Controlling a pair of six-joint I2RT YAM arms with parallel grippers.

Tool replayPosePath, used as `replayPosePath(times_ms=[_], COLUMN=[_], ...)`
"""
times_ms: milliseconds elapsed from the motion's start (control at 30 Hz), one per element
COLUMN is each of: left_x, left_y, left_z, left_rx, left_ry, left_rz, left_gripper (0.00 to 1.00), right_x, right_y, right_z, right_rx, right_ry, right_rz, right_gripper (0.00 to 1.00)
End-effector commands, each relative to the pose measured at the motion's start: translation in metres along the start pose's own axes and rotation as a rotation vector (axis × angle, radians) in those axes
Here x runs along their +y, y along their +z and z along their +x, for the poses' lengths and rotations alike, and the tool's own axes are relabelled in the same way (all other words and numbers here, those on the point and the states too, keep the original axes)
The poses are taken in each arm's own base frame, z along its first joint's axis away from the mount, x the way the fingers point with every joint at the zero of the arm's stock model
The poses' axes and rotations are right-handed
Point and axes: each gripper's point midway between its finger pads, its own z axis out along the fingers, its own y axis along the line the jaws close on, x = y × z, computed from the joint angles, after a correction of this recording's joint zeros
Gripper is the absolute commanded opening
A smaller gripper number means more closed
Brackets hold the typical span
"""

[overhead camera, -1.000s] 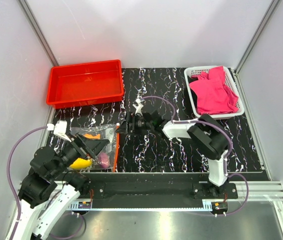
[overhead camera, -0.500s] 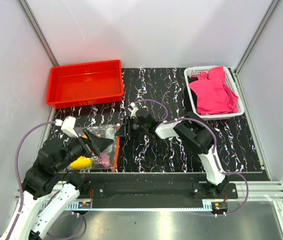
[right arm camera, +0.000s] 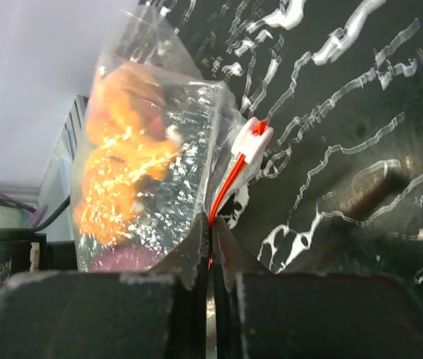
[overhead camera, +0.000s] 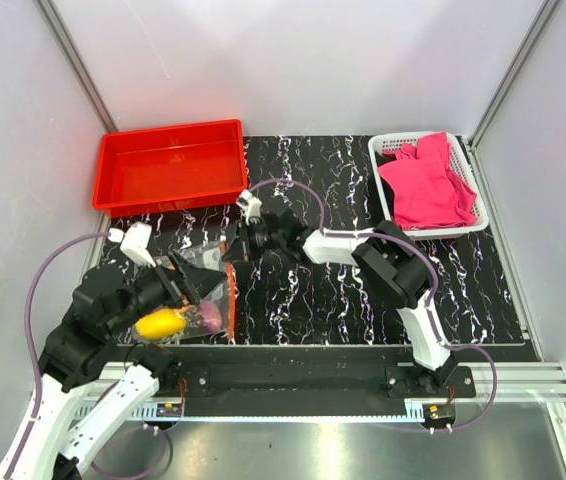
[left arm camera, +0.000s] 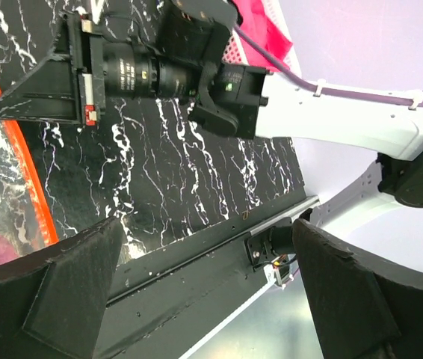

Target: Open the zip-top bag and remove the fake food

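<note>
The zip-top bag (overhead camera: 195,300) lies at the mat's front left, its orange-red zip strip (overhead camera: 231,300) along the right edge. Fake food shows through the plastic: a yellow fruit (overhead camera: 160,323), a purple piece (overhead camera: 206,317) and an orange cluster (right arm camera: 118,157). My right gripper (overhead camera: 229,247) is shut on the zip strip (right arm camera: 223,196) at the bag's far corner, just below the white slider (right arm camera: 252,138). My left gripper (overhead camera: 199,283) hovers over the bag, wide open with nothing between its fingers (left arm camera: 47,292). In the left wrist view the strip (left arm camera: 21,164) and the right gripper (left arm camera: 43,90) appear.
A red tray (overhead camera: 171,167) stands at the back left. A white basket (overhead camera: 393,210) holding a pink cloth (overhead camera: 428,185) stands at the back right. The arms' base rail (overhead camera: 293,378) runs along the near edge.
My right gripper moved left to the bag's far corner and shut on the zip strip. The left gripper stayed open and shifted slightly over the bag.
</note>
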Motion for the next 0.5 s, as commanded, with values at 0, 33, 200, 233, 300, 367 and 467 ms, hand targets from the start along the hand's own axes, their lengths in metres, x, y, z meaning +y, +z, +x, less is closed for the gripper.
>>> replayPosePath(times_ms=[0,33,200,233,300,367,467], left_x=[-0.017,-0.014,0.007,0.004,0.008,0.008,0.0], left_y=[-0.005,-0.005,-0.001,-0.002,0.003,0.002,0.001], left_z=[-0.023,-0.026,-0.061,-0.068,-0.075,-0.086,-0.095], left_rx=[-0.031,-0.037,-0.121,-0.131,-0.132,-0.163,-0.181], left_ry=[0.079,0.09,0.176,0.19,0.216,0.231,0.259], left_rz=[0.008,-0.02,-0.213,-0.221,-0.262,-0.29,-0.274], left_gripper=[0.99,0.99,0.99,0.99,0.99,0.99,0.99], right_x=[0.054,0.061,0.077,0.083,0.097,0.111,0.122], right_y=[-0.021,-0.024,-0.039,-0.045,-0.055,-0.072,-0.1], right_z=[-0.047,-0.048,-0.067,-0.07,-0.089,-0.109,-0.118], right_rx=[-0.007,0.014,0.121,0.139,0.133,0.101,0.083], right_ry=[-0.295,-0.352,-0.494,-0.548,-0.618,-0.688,-0.731], right_rz=[-0.083,-0.132,-0.251,-0.295,-0.317,-0.356,-0.398], right_gripper=[0.0,0.0,0.0,0.0,0.0,0.0,0.0])
